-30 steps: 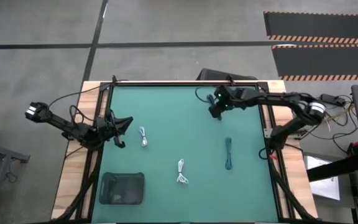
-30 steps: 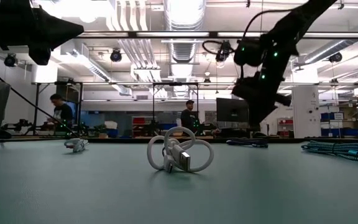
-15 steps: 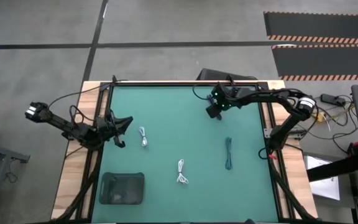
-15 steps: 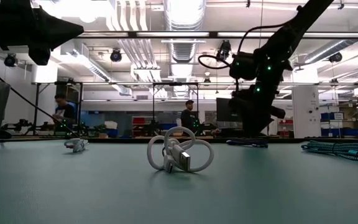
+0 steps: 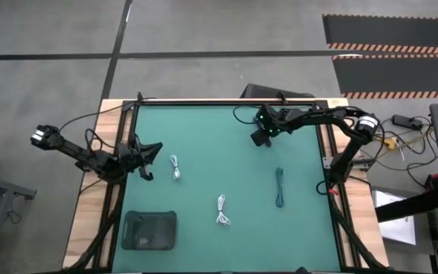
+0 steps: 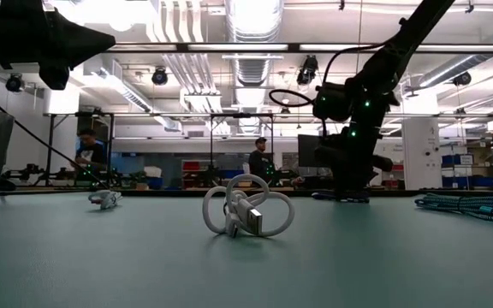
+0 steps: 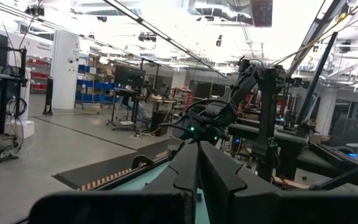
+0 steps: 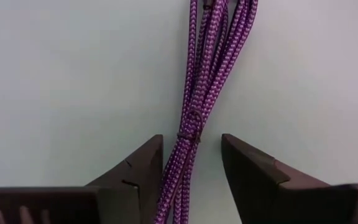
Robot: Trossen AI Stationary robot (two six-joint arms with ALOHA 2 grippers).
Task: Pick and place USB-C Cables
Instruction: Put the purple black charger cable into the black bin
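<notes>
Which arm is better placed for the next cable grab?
Right. The right gripper is open, fingers straddling a braided cable bundle on the mat. The left gripper waits at the table's left edge.

Grey concrete floor [image 5: 204, 30] w/ dark seam lines running across it; black mats w/ orange-striped edges [image 5: 390, 38] lying at one corner. Green desk [image 5: 226, 167] sitting in a pale wood frame. Room beyond: bright ceiling lights glaring over exposed ducts [image 6: 246, 34], shelving w/ blue bins [image 7: 95, 87], two people [image 6: 259, 162] standing far back.
</notes>
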